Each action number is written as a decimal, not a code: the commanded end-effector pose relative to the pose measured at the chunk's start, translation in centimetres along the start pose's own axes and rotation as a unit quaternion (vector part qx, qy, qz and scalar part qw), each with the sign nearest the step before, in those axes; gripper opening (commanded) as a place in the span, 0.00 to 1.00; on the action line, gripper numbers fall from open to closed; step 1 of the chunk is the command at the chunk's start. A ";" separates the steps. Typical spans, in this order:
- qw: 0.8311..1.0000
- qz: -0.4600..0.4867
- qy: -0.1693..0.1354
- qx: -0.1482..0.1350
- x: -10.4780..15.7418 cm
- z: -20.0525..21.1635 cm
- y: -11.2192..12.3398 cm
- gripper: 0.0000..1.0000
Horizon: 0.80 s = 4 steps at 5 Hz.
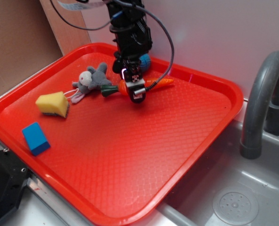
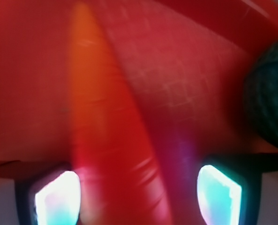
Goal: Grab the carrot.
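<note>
The carrot (image 1: pixel 160 82) is glossy orange with a dark green stem end. It lies on the red tray (image 1: pixel 130 155) near the back, stem pointing left. My gripper (image 1: pixel 132 89) is lowered straight over its thick half. In the wrist view the carrot (image 2: pixel 106 117) runs up between my two glowing fingertips (image 2: pixel 56 197). The left pad is at the carrot's side. The right pad (image 2: pixel 218 194) stands apart from it with a gap of tray showing. The gripper (image 2: pixel 138 197) is open around the carrot.
A grey plush (image 1: pixel 92 79) lies just left of the carrot's stem. A yellow sponge (image 1: pixel 53 103) and a blue block (image 1: pixel 35 138) sit at the tray's left. A teal ball (image 1: pixel 144 60) is behind the gripper. A grey faucet (image 1: pixel 261 94) and sink (image 1: pixel 233 197) are right.
</note>
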<state>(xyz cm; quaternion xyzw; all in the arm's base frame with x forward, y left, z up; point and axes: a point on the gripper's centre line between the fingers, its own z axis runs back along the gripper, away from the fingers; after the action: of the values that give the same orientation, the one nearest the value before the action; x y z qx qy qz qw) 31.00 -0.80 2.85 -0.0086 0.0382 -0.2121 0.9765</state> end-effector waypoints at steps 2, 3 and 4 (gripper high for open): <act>0.999 -0.006 -0.040 -0.002 -0.1 3.0 -2.8 0.00; 0.994 0.070 -0.086 -0.001 -3.2 7.7 -4.3 0.00; 0.989 0.132 -0.073 -0.008 -5.2 12.6 -5.6 0.00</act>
<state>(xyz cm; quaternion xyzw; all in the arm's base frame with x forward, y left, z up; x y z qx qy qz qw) 24.22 -2.64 14.35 -0.0267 0.0022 -0.0712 0.9971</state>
